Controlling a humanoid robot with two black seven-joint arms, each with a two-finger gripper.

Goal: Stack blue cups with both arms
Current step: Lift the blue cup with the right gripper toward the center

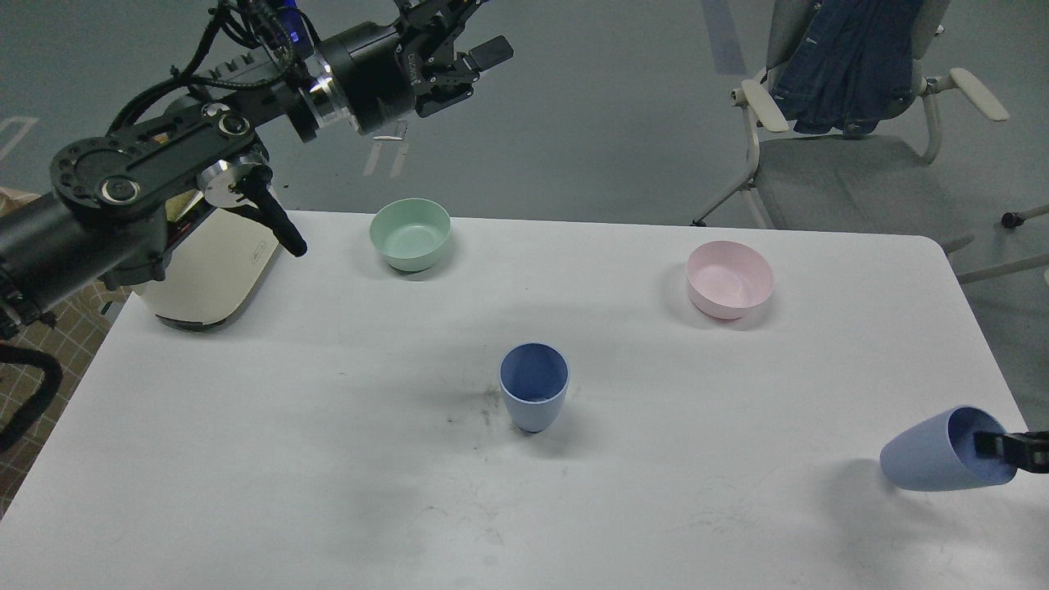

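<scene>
A robot's right gripper [1001, 449] pinches the rim of one tilted blue cup [930, 452] near the white table [246, 426]'s right edge; the other blue cup [533, 386] stands upright mid-table; the left gripper [471, 65] hangs raised, fingers apart, empty; best level the matte tapered tumbler, base down, centred above the upright one before lowering

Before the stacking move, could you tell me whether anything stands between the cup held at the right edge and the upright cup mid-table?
Nothing visible does. Bare table lies between the tilted held cup and the upright cup; the pink bowl sits farther back.
</scene>
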